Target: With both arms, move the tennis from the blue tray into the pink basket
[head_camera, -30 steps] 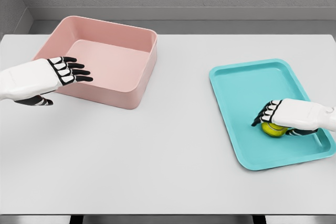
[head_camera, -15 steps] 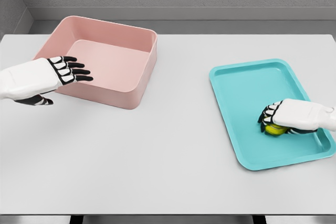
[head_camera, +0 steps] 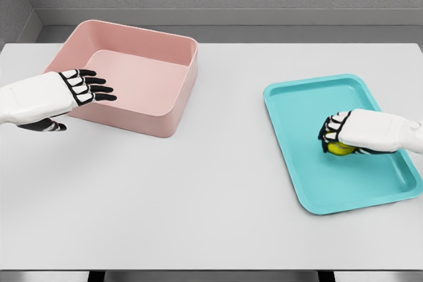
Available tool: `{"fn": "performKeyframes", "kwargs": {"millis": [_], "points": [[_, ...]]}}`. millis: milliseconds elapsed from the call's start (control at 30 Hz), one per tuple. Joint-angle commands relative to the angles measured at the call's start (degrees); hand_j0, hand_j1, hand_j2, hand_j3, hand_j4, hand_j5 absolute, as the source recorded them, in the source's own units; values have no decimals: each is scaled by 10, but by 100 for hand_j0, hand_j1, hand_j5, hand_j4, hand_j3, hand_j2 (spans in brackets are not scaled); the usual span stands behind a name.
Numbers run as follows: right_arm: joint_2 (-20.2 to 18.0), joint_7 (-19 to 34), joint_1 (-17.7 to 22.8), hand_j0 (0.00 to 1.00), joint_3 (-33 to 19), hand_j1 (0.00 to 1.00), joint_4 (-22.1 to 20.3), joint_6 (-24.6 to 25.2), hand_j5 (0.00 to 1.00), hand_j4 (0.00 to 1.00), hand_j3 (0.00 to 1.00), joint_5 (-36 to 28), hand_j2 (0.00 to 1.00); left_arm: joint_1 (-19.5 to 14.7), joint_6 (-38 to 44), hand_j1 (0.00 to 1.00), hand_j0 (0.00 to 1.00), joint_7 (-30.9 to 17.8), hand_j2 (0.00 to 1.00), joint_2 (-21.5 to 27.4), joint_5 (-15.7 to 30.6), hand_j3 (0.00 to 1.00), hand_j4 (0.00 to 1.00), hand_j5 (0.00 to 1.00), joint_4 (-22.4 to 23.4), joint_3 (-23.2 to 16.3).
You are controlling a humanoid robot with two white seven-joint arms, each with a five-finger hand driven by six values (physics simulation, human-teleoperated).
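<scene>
A yellow-green tennis ball (head_camera: 341, 149) is over the blue tray (head_camera: 310, 104), on its right half, mostly hidden under my right hand (head_camera: 330, 138). That hand's fingers are curled down over the ball and grip it. The pink basket (head_camera: 173, 100) stands at the back left of the table, with nothing visible inside. My left hand (head_camera: 92, 88) hovers at the basket's front-left wall with its fingers spread, holding nothing.
The white table (head_camera: 211, 183) carries only the basket and the tray, with a wide bare stretch between them. A grey wall runs behind the table's far edge.
The right hand has closed tighter over the ball and shifted slightly up and left in the picture, the ball moving with it. The left hand has barely moved.
</scene>
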Motion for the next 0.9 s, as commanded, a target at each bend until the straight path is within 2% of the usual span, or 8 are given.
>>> {"fn": "performKeyframes", "kwargs": {"millis": [0,133,233,533,867], "points": [[4,-1,0,38,-12,38,-27,1,38,38,38,-6,38,0,0,100,100,1,100,1,4,100,100,100,0,1],[21,-1,-2,38,-23,38,-57,1,38,38,38,-6,38,-1,0,100,100,1,100,2,4,100,100,100,-12,2],[50,0,-12,36,-25,36,-61,1,36,36,36,-6,36,-1,0,100,100,0,100,3,4,100,100,100,-13,1],[123,7,-26,35,-21,35,-61,1,35,35,35,-4,35,-1,0,100,100,0,100,5,4,100,100,100,-17,2],[221,22,-20,34,-14,34,-57,1,34,34,34,21,34,-1,0,100,100,0,100,5,3,100,100,100,-20,1]]}}
